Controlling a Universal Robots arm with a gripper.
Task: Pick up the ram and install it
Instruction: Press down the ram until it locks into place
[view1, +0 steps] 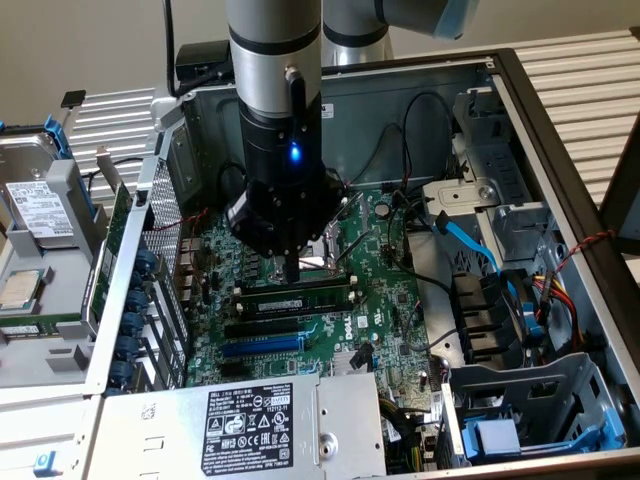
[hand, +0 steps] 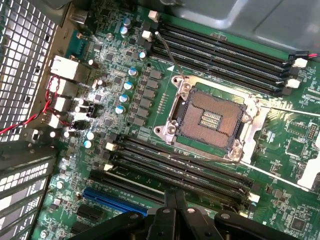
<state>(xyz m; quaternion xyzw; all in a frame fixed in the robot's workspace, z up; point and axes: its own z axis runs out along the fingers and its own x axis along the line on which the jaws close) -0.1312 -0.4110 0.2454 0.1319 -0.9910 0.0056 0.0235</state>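
Observation:
The ram (view1: 300, 298) is a thin green stick with a pale label. It stands on edge in a black memory slot on the motherboard (view1: 390, 300), just in front of the CPU socket (view1: 325, 255). In the wrist view its pale top edge (hand: 135, 181) runs along one slot toward the fingers. My gripper (view1: 290, 272) hangs straight down over the middle of the stick, its narrow fingers pressed together, tips at or just above the stick's top edge. Seen from the wrist, the gripper (hand: 175, 196) is shut, next to the empty CPU socket (hand: 212, 120).
The blue expansion slot (view1: 262, 347) lies just in front of the memory slots. A grey power supply (view1: 250, 420) covers the case's near side. Drive cages and blue and red cables (view1: 530, 330) crowd the exterior view's right. A hard drive (view1: 35, 205) lies outside the case at the left.

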